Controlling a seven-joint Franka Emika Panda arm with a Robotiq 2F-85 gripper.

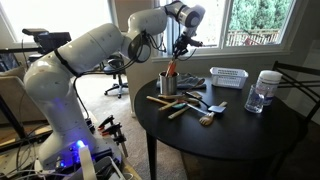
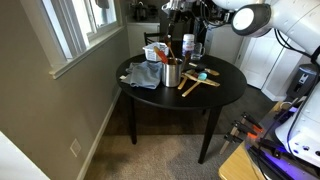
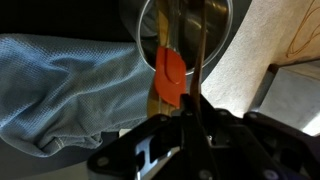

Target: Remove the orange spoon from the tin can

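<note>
The tin can [image 1: 167,85] stands on the round black table [image 1: 240,135], near its far-left edge. The orange spoon [image 1: 171,68] sticks up out of it, with pale wooden utensils beside it in the can. My gripper [image 1: 179,52] hangs right above the can, at the spoon's top end. In the wrist view the jaws [image 3: 190,105] are closed on a thin wooden handle, with the can's rim [image 3: 225,25] beyond it. The can [image 2: 172,73] and the spoon [image 2: 168,52] also show in an exterior view under the gripper [image 2: 172,30].
Loose wooden utensils [image 1: 180,105] lie on the table beside the can. A white slatted basket [image 1: 228,76] and a clear jar with a white lid [image 1: 264,90] stand further back. A blue-grey cloth [image 3: 60,90] lies right next to the can [image 2: 143,75].
</note>
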